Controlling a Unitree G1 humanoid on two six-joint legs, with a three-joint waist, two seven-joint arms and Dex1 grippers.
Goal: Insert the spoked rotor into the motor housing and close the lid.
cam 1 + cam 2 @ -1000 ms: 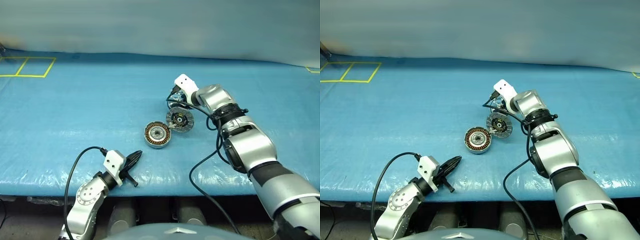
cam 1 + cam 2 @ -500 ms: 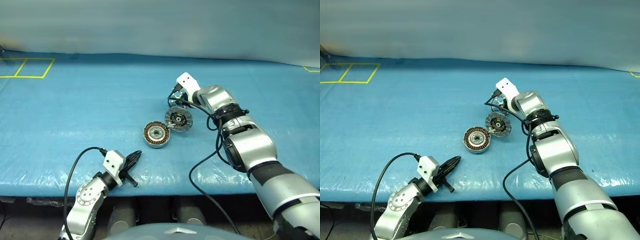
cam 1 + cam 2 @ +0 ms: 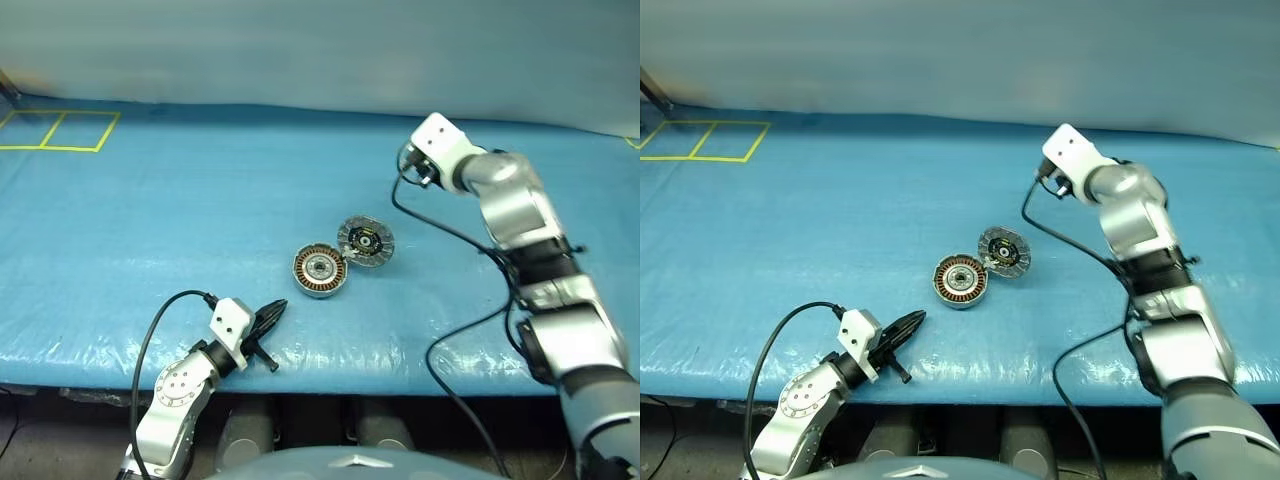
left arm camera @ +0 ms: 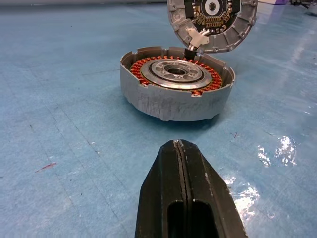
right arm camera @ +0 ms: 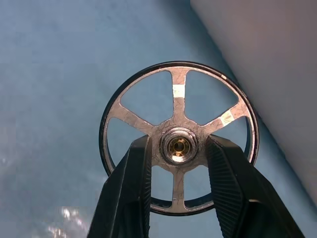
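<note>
Nearest to us, at the lower left of the head view, we see the left gripper [image 3: 268, 316], its two black fingers pressed flat together and holding nothing, resting low over the blue plastic-covered table [image 3: 150, 230] near its front edge. A black cable [image 3: 150, 330] loops from its wrist. Just beyond it, near the middle of the frame, sits the motor housing [image 3: 319, 271], a short round grey metal cylinder with a ring of copper-orange windings around a silver centre. Its lid [image 3: 365, 241], a round grey metal disc with a dark inner face, stands tilted open, joined to the housing's far right edge. Farther back, in the upper right of the frame, we see the right arm raised above the table, well apart from the housing. In its wrist view, the right gripper [image 5: 178, 148] clamps the hub of the spoked rotor [image 5: 179, 94], a shiny silver wheel with a thin rim, between its fingers. At the far upper left, yellow tape squares [image 3: 60, 130] mark the table.
</note>
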